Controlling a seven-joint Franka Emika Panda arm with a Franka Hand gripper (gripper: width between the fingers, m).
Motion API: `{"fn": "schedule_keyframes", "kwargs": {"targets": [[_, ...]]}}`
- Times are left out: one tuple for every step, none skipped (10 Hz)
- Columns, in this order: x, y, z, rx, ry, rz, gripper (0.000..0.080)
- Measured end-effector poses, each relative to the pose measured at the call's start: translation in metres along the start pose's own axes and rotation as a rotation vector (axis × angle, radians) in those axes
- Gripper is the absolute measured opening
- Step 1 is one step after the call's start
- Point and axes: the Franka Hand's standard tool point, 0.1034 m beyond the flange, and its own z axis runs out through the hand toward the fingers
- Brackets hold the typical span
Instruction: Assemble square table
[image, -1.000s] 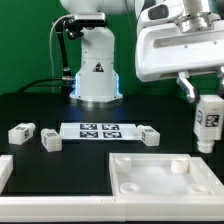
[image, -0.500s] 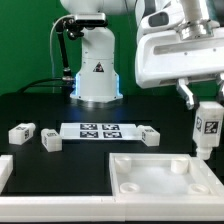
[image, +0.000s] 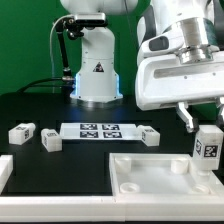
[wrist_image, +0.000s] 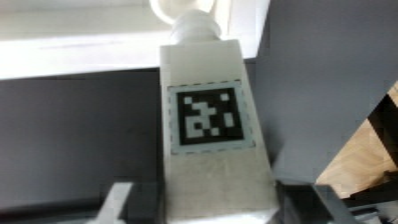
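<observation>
The white square tabletop (image: 165, 178) lies underside up at the front of the exterior view's right, with a rimmed recess and corner sockets. My gripper (image: 207, 128) is shut on a white tagged leg (image: 208, 147) and holds it upright over the tabletop's front right corner, its lower end close above the slab. In the wrist view the leg (wrist_image: 210, 130) fills the middle between my fingers (wrist_image: 125, 200), its tag facing the camera. Three more legs lie on the black table: two at the left (image: 22, 132) (image: 51, 142) and one near the middle (image: 149, 135).
The marker board (image: 99, 131) lies flat behind the tabletop. The white domed robot base (image: 97, 70) stands at the back. A white piece (image: 4, 172) shows at the front left edge. A green wall is behind.
My gripper has moved down and slightly toward the front with the leg in it, bringing the leg closer to the tabletop's front right corner. Nothing else has moved.
</observation>
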Motion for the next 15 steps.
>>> {"fn": "schedule_keyframes", "kwargs": {"targets": [[-0.003, 0.0, 0.002, -0.001, -0.006, -0.001, 0.0291], [-0.006, 0.0, 0.004, -0.001, -0.01, -0.001, 0.0291], [-0.007, 0.003, 0.005, -0.004, -0.012, -0.006, 0.0291], [-0.009, 0.006, 0.008, -0.008, -0.016, -0.012, 0.0291], [-0.011, 0.007, 0.012, -0.009, -0.018, -0.015, 0.0291], [-0.013, 0.008, 0.016, -0.011, -0.023, -0.018, 0.0291], [-0.015, 0.007, 0.018, -0.011, -0.026, -0.019, 0.0291], [-0.017, 0.006, 0.019, -0.01, -0.029, -0.019, 0.0291], [-0.017, 0.005, 0.019, -0.011, -0.023, -0.007, 0.0291], [-0.018, 0.005, 0.019, -0.012, -0.005, 0.003, 0.0291], [-0.019, 0.005, 0.019, -0.017, 0.022, 0.024, 0.0291], [-0.022, 0.006, 0.017, -0.025, 0.053, 0.055, 0.0291], [-0.025, 0.005, 0.016, -0.034, 0.064, 0.066, 0.0291], [-0.023, 0.006, 0.016, -0.034, 0.055, 0.062, 0.0291], [-0.024, 0.007, 0.017, -0.035, 0.053, 0.062, 0.0367]]}}
